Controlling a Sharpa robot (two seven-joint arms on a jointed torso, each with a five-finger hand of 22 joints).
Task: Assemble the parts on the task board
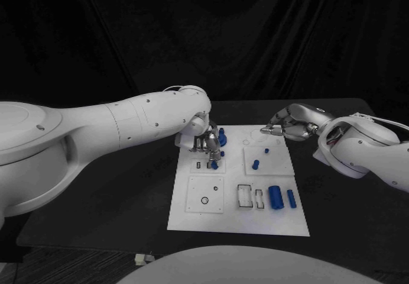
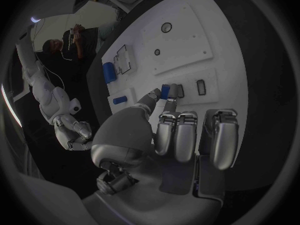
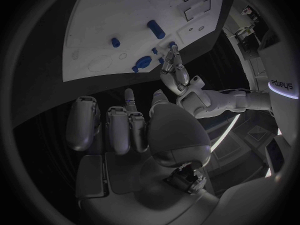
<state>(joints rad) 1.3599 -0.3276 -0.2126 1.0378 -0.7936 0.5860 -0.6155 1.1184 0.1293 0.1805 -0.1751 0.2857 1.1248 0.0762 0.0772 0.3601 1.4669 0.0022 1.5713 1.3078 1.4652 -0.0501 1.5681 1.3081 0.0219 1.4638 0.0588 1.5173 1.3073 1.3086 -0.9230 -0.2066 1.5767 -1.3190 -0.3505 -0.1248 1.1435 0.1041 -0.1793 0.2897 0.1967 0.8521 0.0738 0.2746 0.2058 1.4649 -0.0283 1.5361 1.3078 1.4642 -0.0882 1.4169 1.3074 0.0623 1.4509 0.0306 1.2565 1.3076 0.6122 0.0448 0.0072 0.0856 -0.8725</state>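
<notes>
The white task board [image 1: 230, 219] lies in the middle of the table. My left hand [image 1: 204, 142] hangs over its far left part, fingers pointing down. In the left wrist view the left hand [image 2: 181, 135] pinches a small blue part [image 2: 165, 91] between thumb and a finger, just above the board [image 2: 181, 40] beside two small slots [image 2: 178, 90]. A low, round blue part [image 1: 222, 137] lies next to the hand. My right hand [image 1: 285, 127] hovers at the board's far right edge, fingers curled, nothing in it [image 3: 134, 125].
Two small blue pegs [image 1: 266, 151] [image 1: 256, 164] stand on the board's middle right. A large blue cylinder [image 1: 275, 197] and a slimmer one [image 1: 291, 199] lie near the front right, beside a rectangular recess [image 1: 244, 196]. Black table [image 1: 111, 195] surrounds the board.
</notes>
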